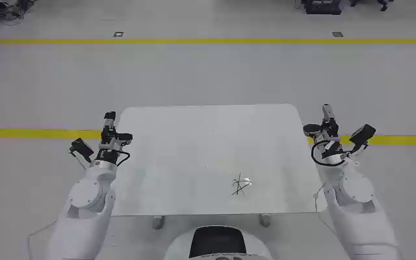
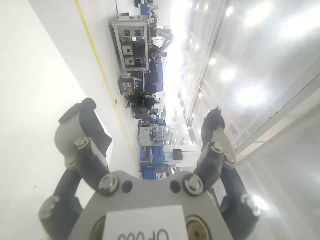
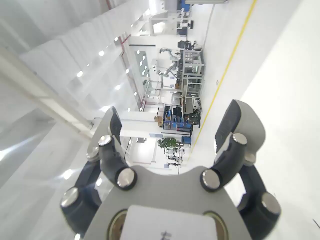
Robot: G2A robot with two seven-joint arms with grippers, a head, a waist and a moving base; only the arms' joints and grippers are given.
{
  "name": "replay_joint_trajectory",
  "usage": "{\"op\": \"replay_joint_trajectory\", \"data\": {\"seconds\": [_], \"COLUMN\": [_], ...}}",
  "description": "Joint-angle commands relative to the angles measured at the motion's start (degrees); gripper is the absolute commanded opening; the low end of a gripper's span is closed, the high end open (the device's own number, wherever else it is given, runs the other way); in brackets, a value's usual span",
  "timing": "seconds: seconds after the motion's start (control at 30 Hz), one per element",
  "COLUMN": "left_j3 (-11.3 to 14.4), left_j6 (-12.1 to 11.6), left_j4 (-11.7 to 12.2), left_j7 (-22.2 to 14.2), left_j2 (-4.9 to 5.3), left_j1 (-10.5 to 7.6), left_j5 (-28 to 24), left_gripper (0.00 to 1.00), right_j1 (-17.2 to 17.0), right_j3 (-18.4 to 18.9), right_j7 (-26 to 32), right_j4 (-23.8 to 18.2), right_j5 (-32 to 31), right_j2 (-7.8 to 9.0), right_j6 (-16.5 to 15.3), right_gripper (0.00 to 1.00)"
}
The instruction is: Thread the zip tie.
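We see crossed zip ties on the counter; our left tool and right tool flank it, both released.

I'm watching the white rectangular desk lying open between the left gripper, hanging at its left edge, and the right gripper, hanging just off its right. A small tangle of thin dark zip ties is sitting in the way near the front.

White arms, black cables; left tool grey, silver-screwed.
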Motion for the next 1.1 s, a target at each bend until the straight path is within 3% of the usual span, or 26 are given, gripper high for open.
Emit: {"op": "replay_joint_trajectory", "data": {"seconds": [0.0,0.1,0.2,0.6,0.67,0.87,1.07], "left_j3": [0.00,0.00,0.00,0.00,0.00,0.00,0.00], "left_j6": [0.00,0.00,0.00,0.00,0.00,0.00,0.00], "left_j4": [0.00,0.00,0.00,0.00,0.00,0.00,0.00], "left_j7": [0.00,0.00,0.00,0.00,0.00,0.00,0.00], "left_j2": [0.00,0.00,0.00,0.00,0.00,0.00,0.00], "left_j1": [0.00,0.00,0.00,0.00,0.00,0.00,0.00], "left_j5": [0.00,0.00,0.00,0.00,0.00,0.00,0.00], "left_gripper": [1.00,1.00,1.00,1.00,1.00,1.00,1.00], "right_j1": [1.20,2.79,3.46,3.46,4.94,11.50,13.08], "right_j3": [-0.48,-2.12,-3.75,-3.75,-4.65,-8.70,-10.34], "right_j7": [6.67,14.32,23.62,23.62,26.28,38.18,40.34], "right_j4": [0.52,-0.33,-0.91,-0.91,-2.80,-2.51,-3.06], "right_j5": [-5.14,-10.33,-15.74,-15.74,-16.84,-20.90,-23.99], "right_j2": [0.16,0.56,1.10,1.10,1.20,1.69,1.81], "right_j6": [-1.63,-4.09,-9.29,-9.29,-10.45,-9.73,-9.09], "right_gripper": [1.00,1.00,1.00,1.00,1.00,1.00,1.00]}}
